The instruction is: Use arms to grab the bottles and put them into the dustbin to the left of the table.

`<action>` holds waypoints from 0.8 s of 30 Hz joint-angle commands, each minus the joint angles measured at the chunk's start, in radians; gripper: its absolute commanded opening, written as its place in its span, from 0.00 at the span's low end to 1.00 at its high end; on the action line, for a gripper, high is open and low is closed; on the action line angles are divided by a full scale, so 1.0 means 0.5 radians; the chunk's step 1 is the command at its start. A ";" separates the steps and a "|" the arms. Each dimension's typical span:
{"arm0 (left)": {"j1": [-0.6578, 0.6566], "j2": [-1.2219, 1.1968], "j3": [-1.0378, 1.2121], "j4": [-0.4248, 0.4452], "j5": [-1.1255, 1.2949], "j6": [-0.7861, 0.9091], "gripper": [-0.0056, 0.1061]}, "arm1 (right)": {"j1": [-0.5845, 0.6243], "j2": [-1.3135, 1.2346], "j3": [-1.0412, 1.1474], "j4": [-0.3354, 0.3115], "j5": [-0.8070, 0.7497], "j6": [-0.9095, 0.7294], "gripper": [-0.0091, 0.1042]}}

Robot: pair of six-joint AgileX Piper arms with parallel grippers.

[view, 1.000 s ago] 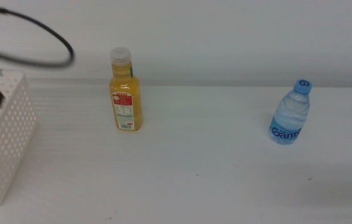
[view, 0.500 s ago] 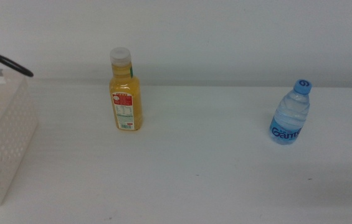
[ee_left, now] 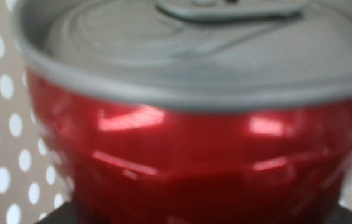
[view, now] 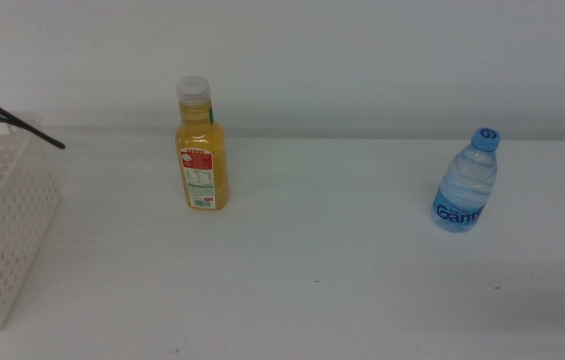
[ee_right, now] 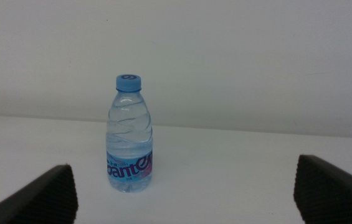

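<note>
White tabletop (view: 322, 290) with a plain white wall behind; near strip is bare.

Right gripper (ee_right: 182, 193): out of the middle view; in its wrist view the two dark jaws stand wide apart, holding nothing, with the water bottle (ee_right: 129, 134) upright between and beyond them, not touched.

Near left: dustbin (view: 7, 235) at the table's left edge, perforated wall facing the table.

Left gripper: its jaw tips just show at the bottom corners of its wrist view. Left wrist view is filled by the red can (ee_left: 188, 143), grey lid up, dotted basket wall behind it on both sides, so the can is inside the dustbin; grip state cannot be told.

Change vs. one second ago: red can and dark gripper above the bin rim are gone from the middle view; only a black cable (view: 17, 120) crosses the rim.

Far: juice bottle (view: 201, 150) upright left of centre; water bottle stands well to its right. Neither has moved.
</note>
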 commanded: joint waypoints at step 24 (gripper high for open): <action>-0.496 -0.967 0.217 -0.314 0.302 -0.383 0.89 | -0.017 -0.082 0.090 -0.007 -0.023 -0.004 0.90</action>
